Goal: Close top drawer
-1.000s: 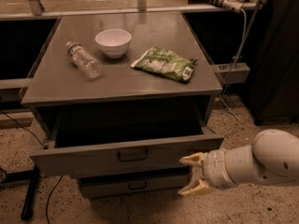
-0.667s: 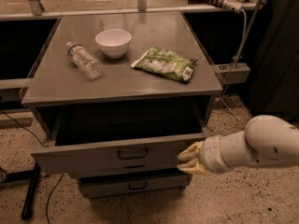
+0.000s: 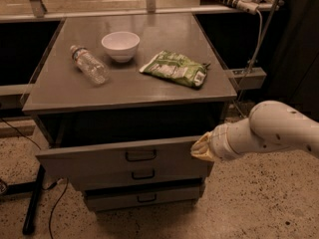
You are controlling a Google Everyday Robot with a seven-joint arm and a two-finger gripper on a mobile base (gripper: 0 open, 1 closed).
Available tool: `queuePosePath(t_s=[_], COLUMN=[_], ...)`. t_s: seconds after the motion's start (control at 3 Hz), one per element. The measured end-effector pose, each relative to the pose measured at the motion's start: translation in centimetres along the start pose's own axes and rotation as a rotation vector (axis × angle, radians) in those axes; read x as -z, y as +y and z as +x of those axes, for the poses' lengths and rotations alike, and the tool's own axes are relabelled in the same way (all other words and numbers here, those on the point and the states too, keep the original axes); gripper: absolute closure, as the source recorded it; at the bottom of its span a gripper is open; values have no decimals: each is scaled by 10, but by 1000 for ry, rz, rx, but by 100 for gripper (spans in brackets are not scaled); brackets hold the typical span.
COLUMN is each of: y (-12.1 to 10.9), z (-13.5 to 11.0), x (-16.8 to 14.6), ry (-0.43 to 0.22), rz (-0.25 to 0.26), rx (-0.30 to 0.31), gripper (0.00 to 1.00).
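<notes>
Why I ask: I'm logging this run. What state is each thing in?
top drawer: almost closed.
gripper: at the top drawer's front, right end.
bottle: lying on its side on the tabletop.
bowl: upright.
green bag: lying flat.

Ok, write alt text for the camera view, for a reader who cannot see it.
The top drawer of the grey table stands almost closed, and the robot's gripper is at the right end of its front panel. On the tabletop are a plastic bottle lying on its side, a white bowl and a green snack bag.
</notes>
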State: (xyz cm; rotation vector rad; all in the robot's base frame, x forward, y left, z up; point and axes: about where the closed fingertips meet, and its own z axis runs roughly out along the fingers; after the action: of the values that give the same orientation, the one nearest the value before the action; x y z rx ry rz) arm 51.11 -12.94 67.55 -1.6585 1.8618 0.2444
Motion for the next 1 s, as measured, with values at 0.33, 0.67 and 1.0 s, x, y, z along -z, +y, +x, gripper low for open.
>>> queuePosePath(t_s=[0.33, 0.67, 1.0], y=[0, 0, 0], z=[0, 0, 0], x=[0, 0, 0], ry=[0, 0, 0], rz=[0, 0, 0], rx=[0, 0, 0], gripper=[64, 41, 18])
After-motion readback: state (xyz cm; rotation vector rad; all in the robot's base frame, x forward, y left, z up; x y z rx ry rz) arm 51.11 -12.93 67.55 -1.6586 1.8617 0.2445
